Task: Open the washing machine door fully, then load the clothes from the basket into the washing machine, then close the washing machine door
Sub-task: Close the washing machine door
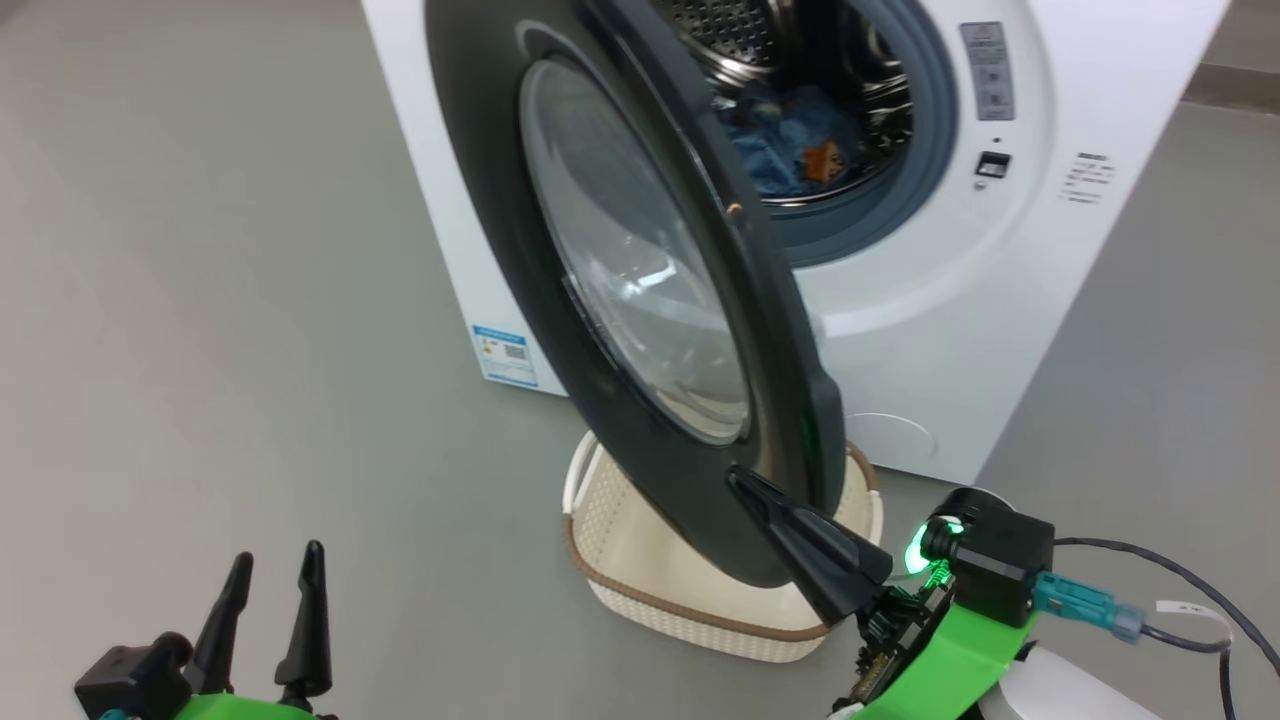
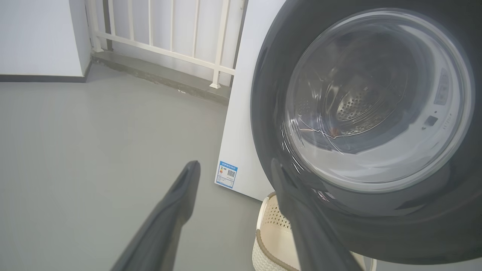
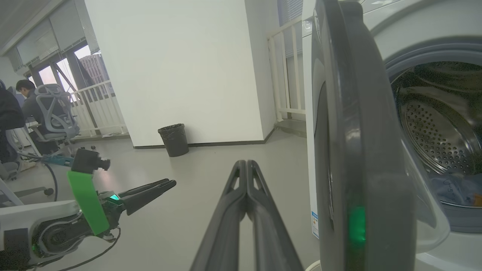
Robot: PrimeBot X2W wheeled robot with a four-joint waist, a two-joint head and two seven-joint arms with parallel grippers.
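Note:
The washing machine [image 1: 960, 330] stands with its door [image 1: 470, 150] swung about halfway out, edge-on in the right wrist view [image 3: 354, 131]. Blue clothes [image 1: 790, 150] lie in the steel drum [image 3: 437, 135]. The basket [image 1: 640, 560] sits on the floor under the door, and its visible inside is bare. My right gripper [image 1: 738, 478] is shut with nothing in it, its tip at the outer face of the door's lower rim; I cannot tell whether it touches. My left gripper [image 1: 275, 570] hangs open and empty at the lower left, well clear of the door [image 2: 376, 101].
Grey floor spreads to the left of the machine. A blue label [image 2: 227, 174] marks the machine's side. A white railing [image 2: 169, 45] runs behind. A black bin [image 3: 173, 139] stands by a white wall, and a person [image 3: 22, 98] sits at far left.

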